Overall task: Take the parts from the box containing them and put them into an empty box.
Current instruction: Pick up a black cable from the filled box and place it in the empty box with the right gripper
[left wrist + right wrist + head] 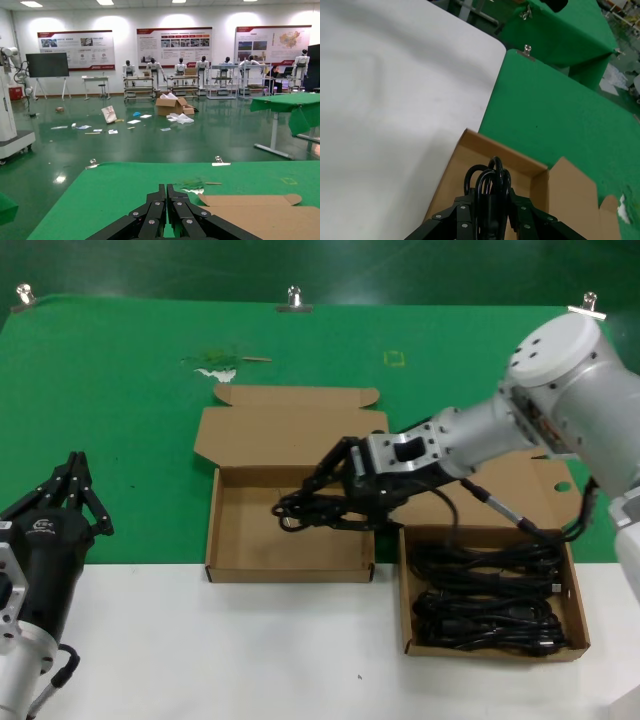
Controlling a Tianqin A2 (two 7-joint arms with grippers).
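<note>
My right gripper [316, 502] hangs over the empty box [262, 546], the left of the two brown boxes, and is shut on one black coiled cord [291, 512]. In the right wrist view the cord's loops [489, 181] stick out between the fingers [461, 216], above the box's bare floor [468, 161]. The box containing the parts [404, 592] sits to the right, holding several bundled black cords [490, 612]. My left gripper [76, 466] is parked at the near left, shut and holding nothing, and also shows as the left gripper [166, 199].
Both boxes have lid flaps lying flat behind them, the left one [290, 425] on the green cloth. White and green scraps [215, 365] lie further back. Metal clips [294, 298] line the far edge. The boxes' front edges meet the white table strip [250, 650].
</note>
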